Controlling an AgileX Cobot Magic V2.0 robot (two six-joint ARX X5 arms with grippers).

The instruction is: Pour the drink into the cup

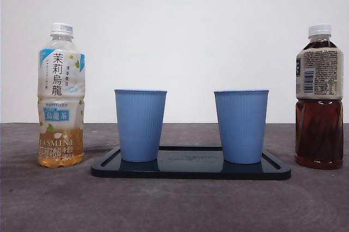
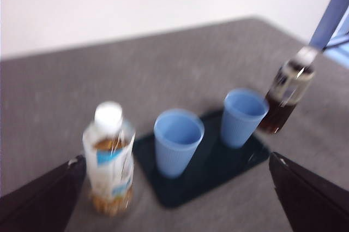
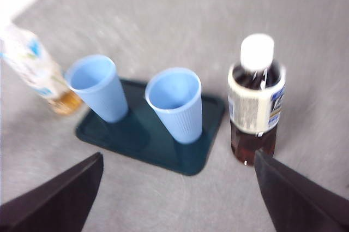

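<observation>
Blue cups (image 1: 140, 125) (image 1: 241, 126) stand on the tray (image 1: 191, 170). My left claw (image 2: 174, 199), wide open and empty, hangs above the upright jasmine bottle (image 2: 109, 158); my right claw (image 3: 177, 199), likewise, above the dark-tea bottle (image 3: 256, 98).

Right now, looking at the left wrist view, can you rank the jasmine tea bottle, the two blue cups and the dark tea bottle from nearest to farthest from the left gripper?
1. jasmine tea bottle, off the tray's near end.
2. nearer blue cup, on the black tray.
3. farther blue cup, same tray.
4. dark tea bottle, beyond the tray's far end.
</observation>
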